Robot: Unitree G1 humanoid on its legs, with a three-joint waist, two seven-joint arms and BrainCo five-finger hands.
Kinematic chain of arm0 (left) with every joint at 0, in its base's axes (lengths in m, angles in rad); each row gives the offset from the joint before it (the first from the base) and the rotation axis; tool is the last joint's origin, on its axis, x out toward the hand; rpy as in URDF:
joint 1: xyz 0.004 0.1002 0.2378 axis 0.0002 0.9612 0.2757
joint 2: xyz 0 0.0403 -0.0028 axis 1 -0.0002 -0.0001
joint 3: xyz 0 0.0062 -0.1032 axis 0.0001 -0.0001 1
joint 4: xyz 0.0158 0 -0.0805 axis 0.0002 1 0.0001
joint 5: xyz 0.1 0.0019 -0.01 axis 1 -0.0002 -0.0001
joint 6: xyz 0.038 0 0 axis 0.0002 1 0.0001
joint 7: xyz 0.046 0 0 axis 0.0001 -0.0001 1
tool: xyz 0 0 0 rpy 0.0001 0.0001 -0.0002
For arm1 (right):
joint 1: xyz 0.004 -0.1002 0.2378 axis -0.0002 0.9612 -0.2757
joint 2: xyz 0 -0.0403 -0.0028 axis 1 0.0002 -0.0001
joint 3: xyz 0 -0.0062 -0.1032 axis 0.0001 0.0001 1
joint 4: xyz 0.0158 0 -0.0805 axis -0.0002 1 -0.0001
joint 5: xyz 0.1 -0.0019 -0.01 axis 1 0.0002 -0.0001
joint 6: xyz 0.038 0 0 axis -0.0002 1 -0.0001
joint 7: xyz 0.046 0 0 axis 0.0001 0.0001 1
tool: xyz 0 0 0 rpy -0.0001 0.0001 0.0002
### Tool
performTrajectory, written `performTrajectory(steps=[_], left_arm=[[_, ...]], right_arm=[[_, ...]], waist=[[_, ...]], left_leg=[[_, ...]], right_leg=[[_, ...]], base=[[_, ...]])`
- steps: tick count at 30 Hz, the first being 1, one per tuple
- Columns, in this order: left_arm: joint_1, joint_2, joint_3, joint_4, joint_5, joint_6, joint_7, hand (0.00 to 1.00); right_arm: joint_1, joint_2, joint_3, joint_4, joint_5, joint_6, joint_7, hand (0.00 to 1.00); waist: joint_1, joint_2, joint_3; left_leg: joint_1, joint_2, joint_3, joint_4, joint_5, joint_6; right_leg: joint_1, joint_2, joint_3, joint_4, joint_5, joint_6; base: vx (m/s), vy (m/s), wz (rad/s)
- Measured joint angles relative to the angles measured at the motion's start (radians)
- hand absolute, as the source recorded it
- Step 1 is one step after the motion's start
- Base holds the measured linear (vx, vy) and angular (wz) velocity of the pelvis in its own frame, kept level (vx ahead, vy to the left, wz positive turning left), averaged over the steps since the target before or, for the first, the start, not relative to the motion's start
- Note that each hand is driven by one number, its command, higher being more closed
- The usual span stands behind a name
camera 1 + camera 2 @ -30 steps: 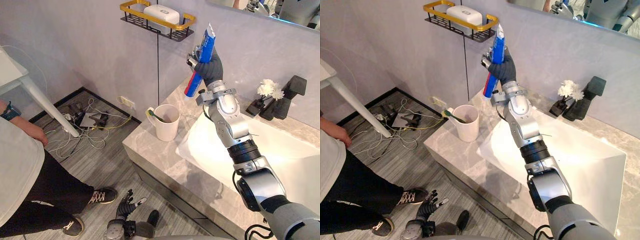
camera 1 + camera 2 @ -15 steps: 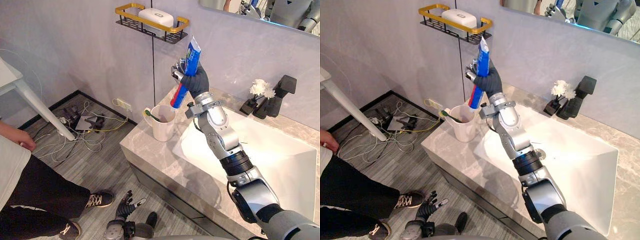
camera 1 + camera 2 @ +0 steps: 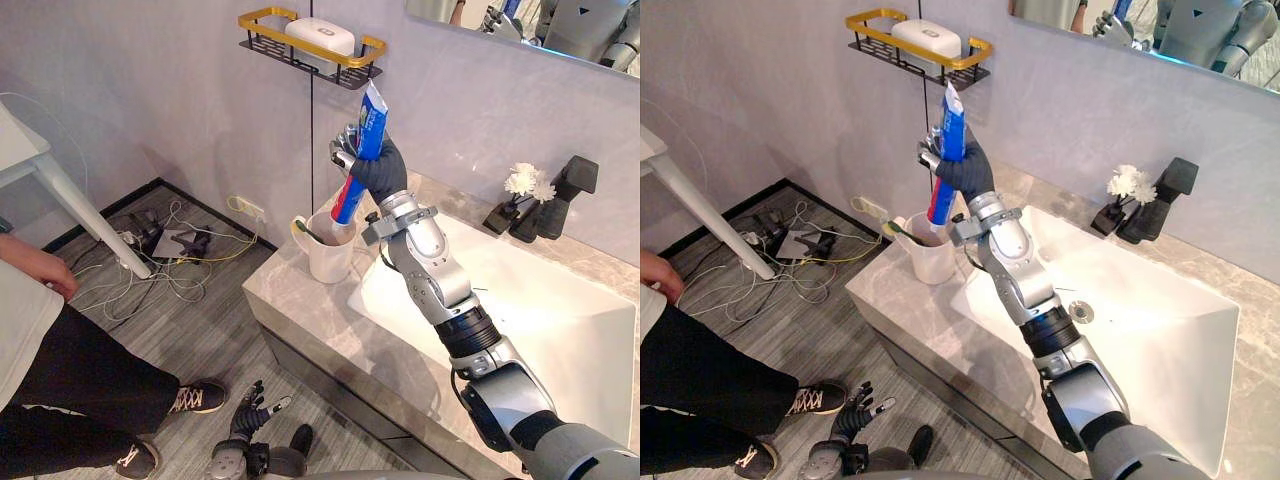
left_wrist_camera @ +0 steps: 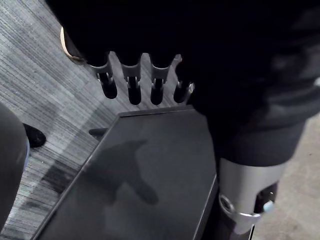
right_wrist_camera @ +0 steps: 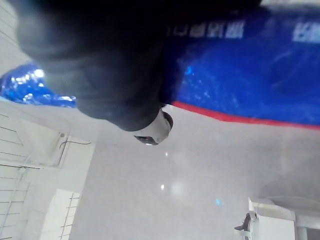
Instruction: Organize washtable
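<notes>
The right hand (image 3: 378, 172) is clenched around the middle of a blue toothpaste tube (image 3: 364, 125), holding it nearly upright, cap end down. That end sits at the mouth of a white cup (image 3: 327, 258); whether it is inside I cannot tell. The cup holds a green toothbrush (image 3: 304, 230) and stands on the marble counter (image 3: 300, 305), just beside the sink (image 3: 560, 325). A wall shelf (image 3: 268, 22) hangs above. The left hand (image 3: 252, 408) hangs low over the floor, fingers (image 4: 132, 87) relaxed and holding nothing.
</notes>
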Motion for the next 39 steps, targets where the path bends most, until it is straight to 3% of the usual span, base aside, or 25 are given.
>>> performTrajectory(steps=[25,26,39], left_arm=[[-0.007,0.001,-0.001,-0.003,-0.001,0.0,-0.002,0.0],[-0.007,0.001,-0.001,-0.003,-0.001,0.0,-0.002,0.0],[-0.008,0.001,-0.001,-0.003,-0.001,0.0,-0.003,0.0]], right_arm=[[0.038,0.004,0.002,0.124,-0.077,0.029,-0.017,1.0],[0.038,0.005,0.002,0.124,-0.078,0.029,-0.019,0.0],[0.037,0.017,0.002,0.156,-0.08,0.03,-0.02,0.0]], waist=[[0.022,-0.003,-0.001],[0.023,-0.003,-0.001],[0.024,-0.005,0.0]], left_leg=[[-0.025,0.001,-0.029,0.0,0.007,-0.008],[-0.025,0.001,-0.029,0.0,0.007,-0.008],[-0.025,0.002,-0.03,0.0,0.008,-0.008]], right_leg=[[-0.015,0.0,-0.028,0.017,-0.014,-0.008],[-0.015,0.0,-0.029,0.017,-0.014,-0.009],[-0.014,-0.001,-0.029,0.02,-0.014,-0.009]], base=[[-0.01,-0.005,0.03],[-0.04,-0.015,0.02],[-0.01,-0.004,0.0]])
